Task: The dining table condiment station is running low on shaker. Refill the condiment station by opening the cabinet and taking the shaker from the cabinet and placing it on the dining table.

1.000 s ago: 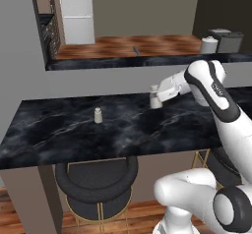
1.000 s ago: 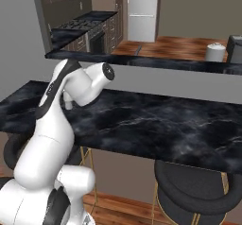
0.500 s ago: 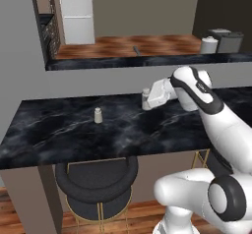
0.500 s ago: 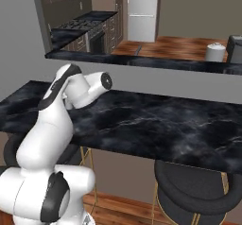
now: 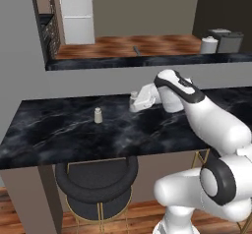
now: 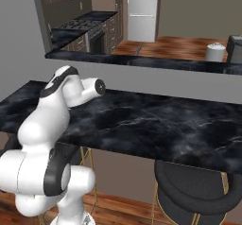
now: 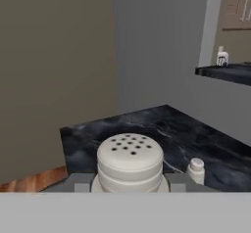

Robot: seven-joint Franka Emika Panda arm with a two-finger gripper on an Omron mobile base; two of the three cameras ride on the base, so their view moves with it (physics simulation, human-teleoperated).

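1. Presently, the gripper (image 5: 134, 100) is carried above the dining table (image 5: 74, 134), near the table's far edge and below the grey half-wall that backs it.
2. The jaws are clamped on the shaker (image 7: 130, 162); in the hand view it sits between the finger tips, with its perforated top toward the camera.
3. The held shaker rides clear of the slab, so the placement step appears not yet done.
4. A second small shaker (image 5: 98, 115) stands upright on the table, to the left of the gripper in the left base view and well apart from it. In the hand view it appears beyond the held one, lower right.
5. This standing shaker most likely marks the condiment station, which would explain why the arm carries its load over this stretch of the table.
6. The wrist is turned so that the hand reaches sideways along the table rather than straight down. Judged from this, the hand will need to bring the shaker's base level with the slab before release.
7. Appearance of the held shaker: pale grey-white, cylindrical, with a rounded cap pierced by a cluster of small dark holes and a narrower ringed collar beneath.
8. A round black stool (image 5: 96, 184) on gold legs is tucked beneath the table's near edge, clear of the working area.
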